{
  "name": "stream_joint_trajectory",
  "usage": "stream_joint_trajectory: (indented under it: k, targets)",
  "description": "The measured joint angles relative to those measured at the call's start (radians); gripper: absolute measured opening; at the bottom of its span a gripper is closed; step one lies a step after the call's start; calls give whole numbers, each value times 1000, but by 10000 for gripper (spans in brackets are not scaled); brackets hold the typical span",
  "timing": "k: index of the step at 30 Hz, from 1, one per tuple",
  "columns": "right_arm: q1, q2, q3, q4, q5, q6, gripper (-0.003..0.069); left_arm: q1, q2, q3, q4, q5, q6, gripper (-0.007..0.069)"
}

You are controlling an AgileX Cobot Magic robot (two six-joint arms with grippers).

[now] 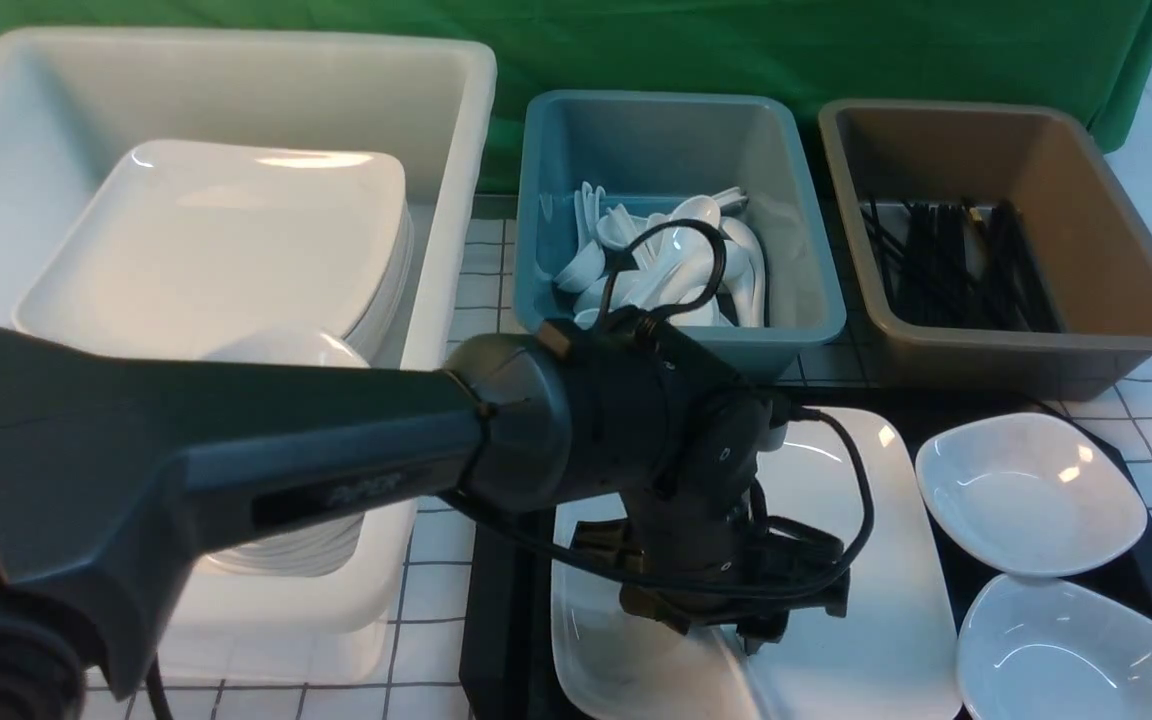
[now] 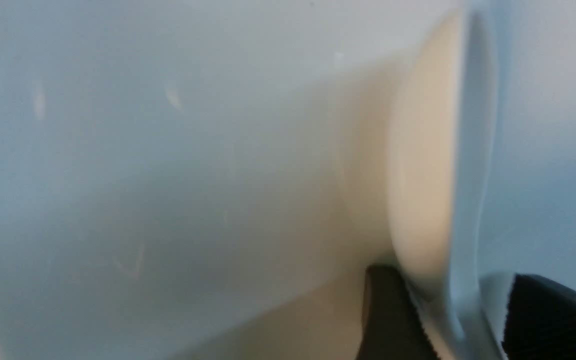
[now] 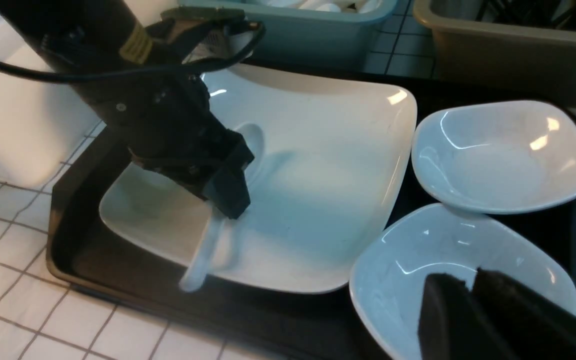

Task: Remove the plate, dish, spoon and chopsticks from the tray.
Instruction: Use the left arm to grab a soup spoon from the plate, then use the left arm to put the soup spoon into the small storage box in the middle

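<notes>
While a black tray (image 1: 506, 610) fills the lower middle and lower right of the front view, a large white plate (image 1: 866, 620) lies on it, with two small white dishes (image 1: 1031, 490) (image 1: 1081, 650) beside it at the lower right. The dark left arm (image 1: 326, 460) reaches from the left edge to the lower middle, ending over the plate. Beneath its left gripper (image 2: 458, 280) is the white spoon (image 3: 210, 245), its handle running toward the bottom edge of the front view, slightly rightward (the bowl is hidden there by the gripper). The right wrist view shows the bowl over the plate and the handle's end passing beyond the plate's rim.

The relation that matters is straddling: the left gripper's fingers stand apart, one on each side of the spoon's narrow part, so its long axis passes between them. No firm grip shows; whether either finger touches the spoon is too blurred to tell. The next move probably calls for closing across that axis, and the smooth handle could twist if caught off centre. The left gripper is plainly nearer; the right gripper (image 3: 468, 282) is over a small dish, well apart from the spoon, and I cannot tell whether its fingers are parted.
</notes>
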Motion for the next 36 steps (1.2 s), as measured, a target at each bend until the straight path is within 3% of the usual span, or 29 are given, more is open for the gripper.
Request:
stream_joint_trajectory:
  k: [3,5,8,17,22,25,29,33,36]
  targets:
    - [0,0,0,0,0,0,126,0,1,0,7,-2,0,214]
    - [0,0,0,0,0,2,126,0,2,0,10,-3,3,101]
    - [0,0,0,1,0,3,126,0,-5,-6,10,-2,33,50]
    - [0,0,0,1,26,19,129,79,-138,-197,36,78,75,48]
    - [0,0,0,1,30,36,136,238,-160,-416,29,13,111,48]
    - [0,0,0,1,30,43,141,302,-139,-488,-12,-30,152,48]
    - [0,0,0,1,29,45,150,383,-44,-595,-162,-86,308,51]
    - [0,0,0,1,9,45,155,407,67,-636,-213,-129,357,97]
    - [0,0,0,1,2,45,160,413,126,-639,-180,-168,364,185]
